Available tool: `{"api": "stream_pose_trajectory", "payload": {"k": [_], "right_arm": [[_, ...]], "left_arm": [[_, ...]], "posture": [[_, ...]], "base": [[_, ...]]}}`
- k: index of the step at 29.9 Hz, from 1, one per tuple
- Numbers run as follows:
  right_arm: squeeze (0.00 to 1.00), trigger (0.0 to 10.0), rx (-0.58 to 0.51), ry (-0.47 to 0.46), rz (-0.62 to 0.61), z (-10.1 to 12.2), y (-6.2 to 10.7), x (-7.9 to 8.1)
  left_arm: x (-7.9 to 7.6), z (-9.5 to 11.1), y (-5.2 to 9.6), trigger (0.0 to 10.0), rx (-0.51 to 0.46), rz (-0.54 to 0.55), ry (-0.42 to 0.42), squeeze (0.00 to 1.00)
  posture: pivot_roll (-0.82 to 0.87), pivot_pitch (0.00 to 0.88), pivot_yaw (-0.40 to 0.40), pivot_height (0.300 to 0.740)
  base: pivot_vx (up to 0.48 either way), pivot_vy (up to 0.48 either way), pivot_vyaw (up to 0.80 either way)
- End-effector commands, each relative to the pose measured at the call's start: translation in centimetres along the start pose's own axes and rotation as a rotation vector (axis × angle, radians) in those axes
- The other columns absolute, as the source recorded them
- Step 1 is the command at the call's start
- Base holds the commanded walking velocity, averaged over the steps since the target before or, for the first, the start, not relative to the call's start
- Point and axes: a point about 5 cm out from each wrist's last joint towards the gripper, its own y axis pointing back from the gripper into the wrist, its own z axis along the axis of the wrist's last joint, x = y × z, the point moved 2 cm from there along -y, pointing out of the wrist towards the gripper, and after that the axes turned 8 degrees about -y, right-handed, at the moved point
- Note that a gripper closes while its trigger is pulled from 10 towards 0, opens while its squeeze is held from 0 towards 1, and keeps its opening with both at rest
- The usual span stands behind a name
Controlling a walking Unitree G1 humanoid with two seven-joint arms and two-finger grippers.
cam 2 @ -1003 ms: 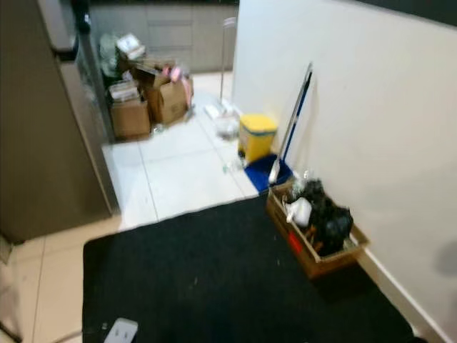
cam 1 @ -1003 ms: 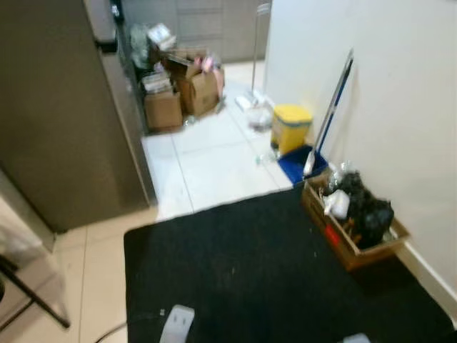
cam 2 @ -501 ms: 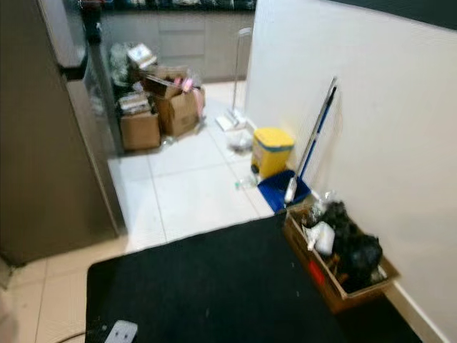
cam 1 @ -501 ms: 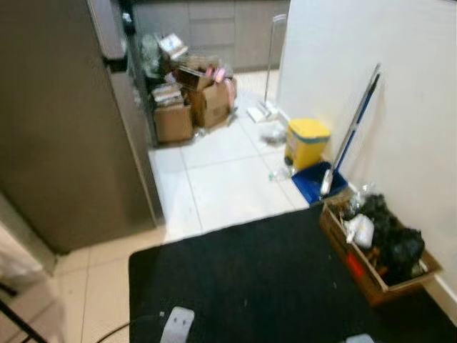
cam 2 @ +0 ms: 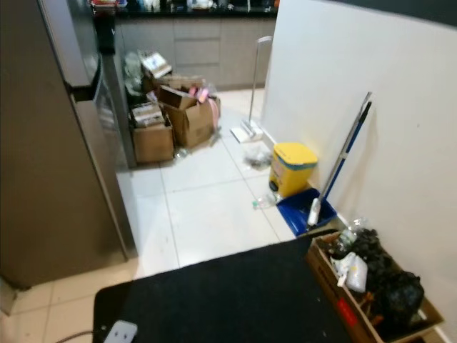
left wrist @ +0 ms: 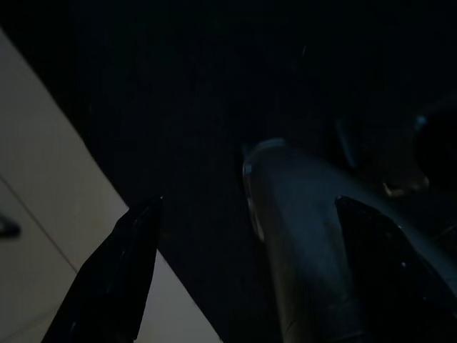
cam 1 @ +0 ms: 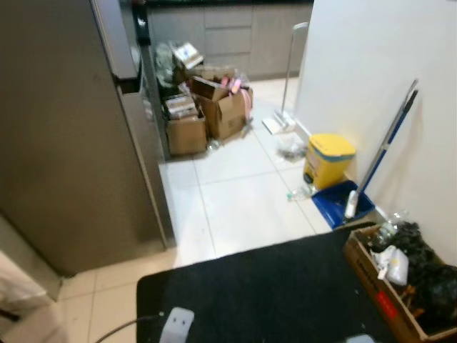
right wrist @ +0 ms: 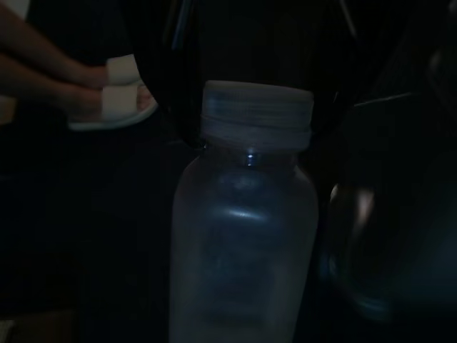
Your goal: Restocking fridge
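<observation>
Right pincer clamped on capped plastic bottle, bottle hanging below it. Likely light, smooth, slippery, squashable: grip firm neck. Left pincer spread, idle. Fridge ahead-left.

My left gripper hangs low with its two black fingers spread well apart and nothing between them, a rounded grey part of my own body just beyond them. My right gripper hangs in shade with a capped bottle upright along its line of sight, my dark fingers on either side of its cap.
</observation>
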Motion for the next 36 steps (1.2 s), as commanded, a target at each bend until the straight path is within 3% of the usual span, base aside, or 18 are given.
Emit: {"api": "stream_pose_trajectory", "payload": {"k": [1,13,14,15,17,18,30,36], "right_arm": [[0.0,10.0,-0.01,-0.003,-0.021,0.34,0.05,-0.8],[0.0,10.0,-0.01,0.002,-0.031,0.33,0.09,-1.29],[0.0,2.7,-0.018,-0.002,-0.024,0.43,0.09,-1.22],[0.0,0.0,-0.026,-0.009,-0.013,0.52,0.09,-1.11],[0.0,0.0,-0.026,-0.003,-0.008,0.56,0.08,-1.04],[0.0,10.0,-0.02,0.004,-0.013,0.51,0.08,-1.07],[0.0,10.0,-0.014,-0.003,-0.016,0.38,0.08,-1.03],[0.0,10.0,-0.013,-0.004,-0.012,0.32,0.07,-0.96]], "left_arm": [[-0.03,-0.14,0.02,10.0,0.009,-0.004,-0.016,0.0],[0.07,-0.13,0.04,10.0,0.009,-0.004,-0.021,0.0],[0.05,-0.09,0.03,10.0,0.008,-0.004,-0.022,0.0],[0.02,-0.06,0.02,10.0,0.007,-0.005,-0.022,0.0],[-0.04,-0.01,-0.01,10.0,0.006,-0.007,-0.022,0.0],[-0.09,0.03,-0.03,10.0,0.006,-0.008,-0.021,0.0],[0.0,-0.09,0.0,10.0,0.009,0.002,-0.006,0.0],[0.09,-0.03,-0.02,10.0,0.01,0.015,0.01,0.0]], "posture": [[0.01,0.0,-0.02,0.74],[0.01,0.0,-0.023,0.74],[0.01,0.0,-0.021,0.74],[0.01,0.0,-0.021,0.74],[0.01,0.0,-0.022,0.74],[0.01,0.0,-0.021,0.74],[0.01,0.0,-0.023,0.74],[0.01,0.0,-0.021,0.74]], "base": [[0.401,0.0,0.0],[0.4,0.0,0.0],[0.401,0.0,0.0],[0.401,0.0,0.0],[0.401,0.0,0.0],[0.401,0.0,0.0],[0.373,0.0,0.0],[0.0,0.0,0.0]]}}
